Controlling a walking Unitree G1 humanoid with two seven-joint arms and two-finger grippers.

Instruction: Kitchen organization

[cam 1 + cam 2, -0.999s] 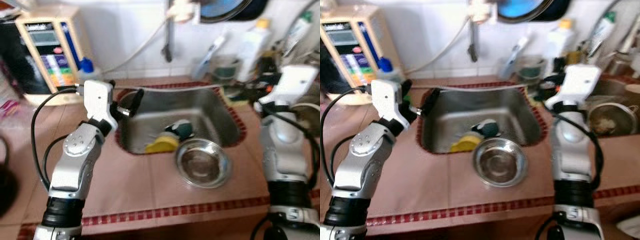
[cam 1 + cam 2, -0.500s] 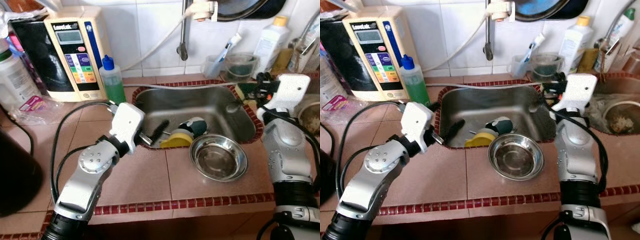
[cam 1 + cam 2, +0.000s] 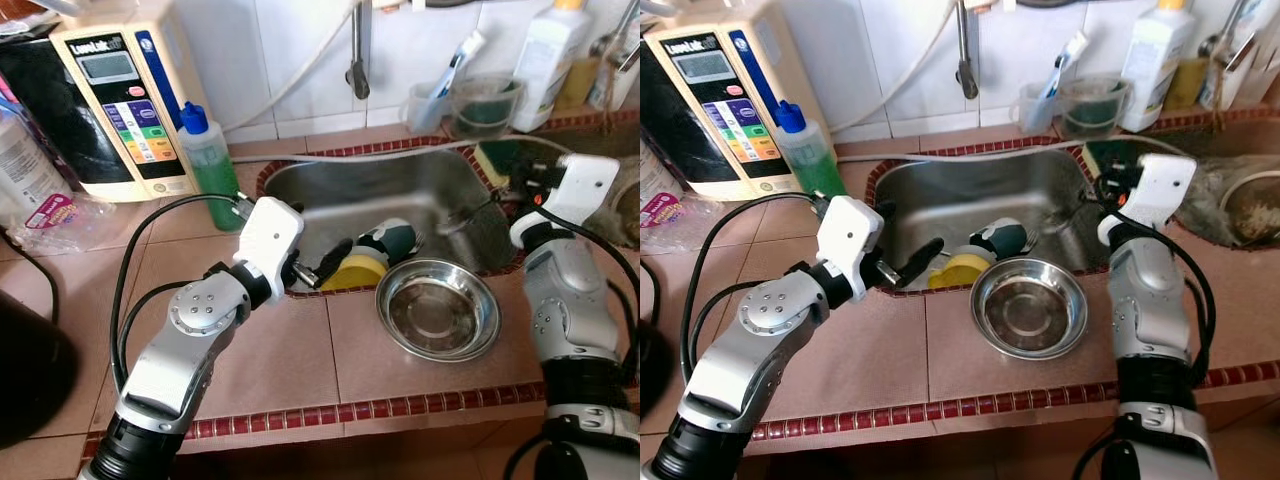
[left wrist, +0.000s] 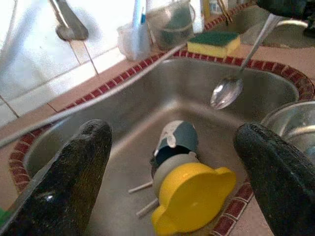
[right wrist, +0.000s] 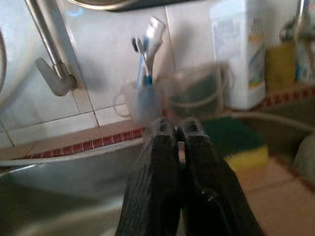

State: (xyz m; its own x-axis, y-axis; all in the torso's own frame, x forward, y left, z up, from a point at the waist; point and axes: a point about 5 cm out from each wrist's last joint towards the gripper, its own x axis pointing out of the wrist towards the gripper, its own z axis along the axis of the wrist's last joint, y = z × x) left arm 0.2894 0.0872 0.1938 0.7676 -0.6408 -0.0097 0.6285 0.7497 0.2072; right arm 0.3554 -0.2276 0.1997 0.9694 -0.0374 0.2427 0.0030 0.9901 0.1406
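1. Sink (image 3: 330, 195): it holds a dark cup (image 4: 175, 139) on its side and a yellow lid (image 4: 193, 195) just beside it, both near the front wall. Your left hand (image 4: 170, 172) is spread wide above them. Descend off-centre and one finger, in my judgement, strikes the rim and the other shoves the cup away.
2. Steel bowl (image 3: 437, 316): it sits on the tiled surface (image 3: 280, 360) with its edge overhanging the sink lip. A sideways sweep of either arm could tip it into the basin.
3. Spoon (image 4: 227, 91): your right hand (image 5: 178, 132) is pinched tight on its handle, bowl end hanging over the sink. The grip looks thin; a jolt could let it swing or drop.
4. Green soap bottle (image 3: 206, 155): it stands near your left forearm cable (image 3: 150, 230). A wide elbow swing could snag it and topple it.
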